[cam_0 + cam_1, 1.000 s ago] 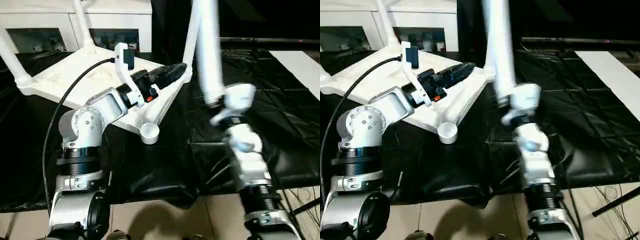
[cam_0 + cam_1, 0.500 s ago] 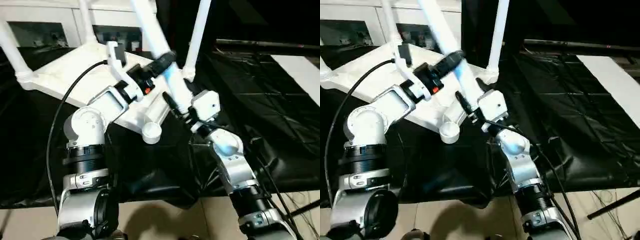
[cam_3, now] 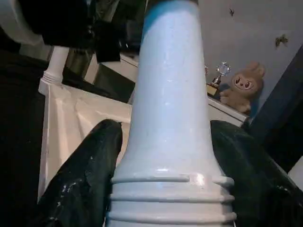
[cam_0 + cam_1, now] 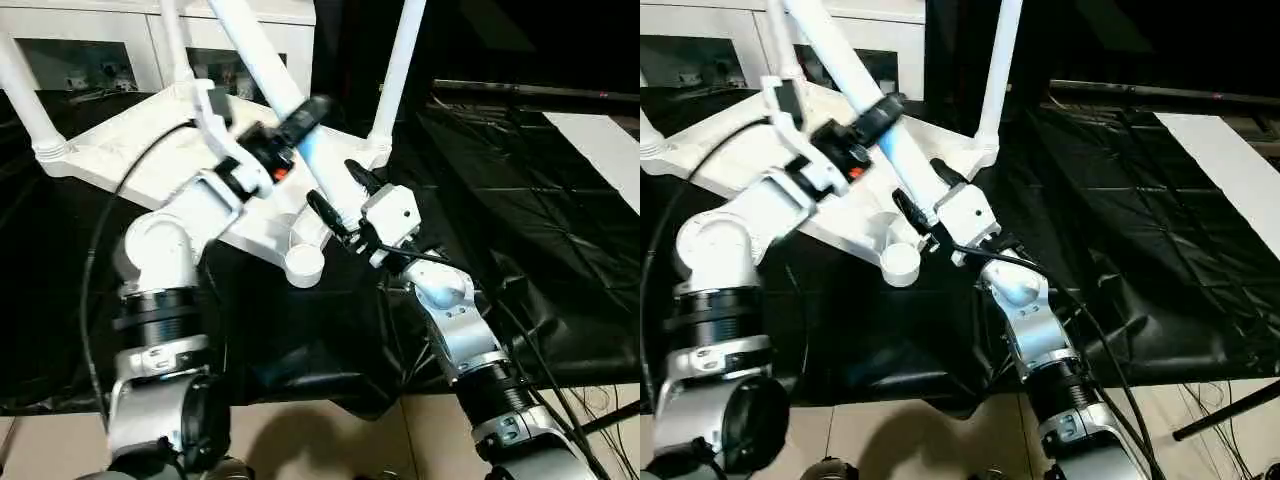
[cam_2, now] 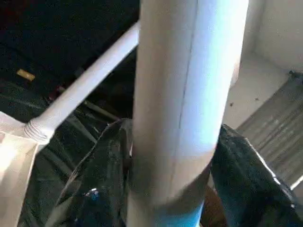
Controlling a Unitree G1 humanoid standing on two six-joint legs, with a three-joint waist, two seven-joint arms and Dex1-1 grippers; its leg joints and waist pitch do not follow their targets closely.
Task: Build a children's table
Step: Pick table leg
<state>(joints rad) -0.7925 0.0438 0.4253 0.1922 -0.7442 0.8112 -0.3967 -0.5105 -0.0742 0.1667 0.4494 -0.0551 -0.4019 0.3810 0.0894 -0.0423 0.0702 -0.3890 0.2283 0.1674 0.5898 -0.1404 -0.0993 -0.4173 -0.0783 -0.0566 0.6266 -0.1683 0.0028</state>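
The white tabletop [image 4: 130, 160] lies upside down on black cloth, ribbed underside up. Three white legs stand in its corner sockets: one on the left [image 4: 22, 95], one at the back [image 4: 172, 40], one on the right [image 4: 400, 70]. The near corner socket [image 4: 303, 265] is empty. A fourth leg [image 4: 260, 55] slants up and to the left above that corner. My right gripper [image 4: 342, 193] is shut on it just above its threaded end [image 3: 170, 198]. My left gripper [image 4: 305, 112] clasps the same leg [image 5: 184, 94] higher up, a black finger [image 5: 106, 175] on each side.
A white glass-door cabinet [image 4: 90, 40] stands behind the tabletop. Black cloth [image 4: 520, 220] covers the table, with a white strip [image 4: 600, 140] at the far right. Pale tiles [image 4: 330, 440] and cables [image 4: 600, 400] lie at the front. A plush toy [image 3: 244, 85] sits on a shelf.
My right arm swung the leg from upright on the right down to a slant over the near corner. My left gripper lifted off the tabletop's edge and closed around the leg.
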